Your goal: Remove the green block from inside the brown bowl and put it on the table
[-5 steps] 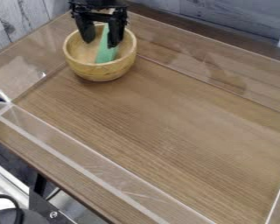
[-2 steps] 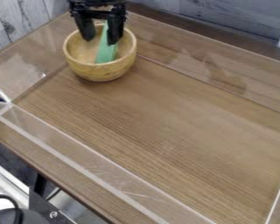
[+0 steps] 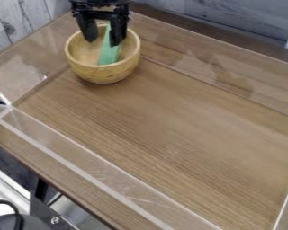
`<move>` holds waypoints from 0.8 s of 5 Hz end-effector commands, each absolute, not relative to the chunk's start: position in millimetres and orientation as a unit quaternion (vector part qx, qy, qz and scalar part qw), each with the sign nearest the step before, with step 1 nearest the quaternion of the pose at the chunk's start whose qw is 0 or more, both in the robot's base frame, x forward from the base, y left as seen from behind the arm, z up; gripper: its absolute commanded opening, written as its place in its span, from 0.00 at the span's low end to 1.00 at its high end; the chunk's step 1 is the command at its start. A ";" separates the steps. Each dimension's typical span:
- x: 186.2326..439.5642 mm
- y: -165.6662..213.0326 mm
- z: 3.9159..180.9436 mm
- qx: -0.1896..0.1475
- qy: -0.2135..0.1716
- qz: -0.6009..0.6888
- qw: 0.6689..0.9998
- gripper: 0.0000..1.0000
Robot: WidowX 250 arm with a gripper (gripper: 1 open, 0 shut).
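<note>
My gripper (image 3: 101,38) sits in the upper left of the frame, pointing down into the brown bowl (image 3: 102,67). I see its two black fingers (image 3: 85,32) spread wide, one on each side of the green block (image 3: 111,50), which leans inside the bowl with its upper end between them. I cannot tell whether either finger touches the block; nothing is lifted. The bowl rests on the table (image 3: 183,117), a broad wood-grain top filling most of the frame. Clear acrylic walls (image 3: 62,135) edge it, catching glare along the left and lower sides. Pale planking shows behind at the upper left, and dark hardware at the bottom left corner.
</note>
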State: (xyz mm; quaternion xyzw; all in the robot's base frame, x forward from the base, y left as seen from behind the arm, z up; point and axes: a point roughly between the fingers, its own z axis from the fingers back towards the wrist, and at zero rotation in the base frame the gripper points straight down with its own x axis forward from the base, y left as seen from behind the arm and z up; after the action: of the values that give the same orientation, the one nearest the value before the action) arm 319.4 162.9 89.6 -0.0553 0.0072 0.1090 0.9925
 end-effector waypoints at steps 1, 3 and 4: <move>324.3 170.1 124.2 -0.037 -0.044 0.111 0.992 1.00; 326.2 171.3 114.3 -0.036 -0.037 0.112 0.992 1.00; 328.5 172.5 106.0 -0.033 -0.031 0.115 0.992 1.00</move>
State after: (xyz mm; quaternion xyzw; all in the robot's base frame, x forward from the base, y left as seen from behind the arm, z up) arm 321.5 168.1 84.9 -0.0482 0.0013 0.1171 0.9919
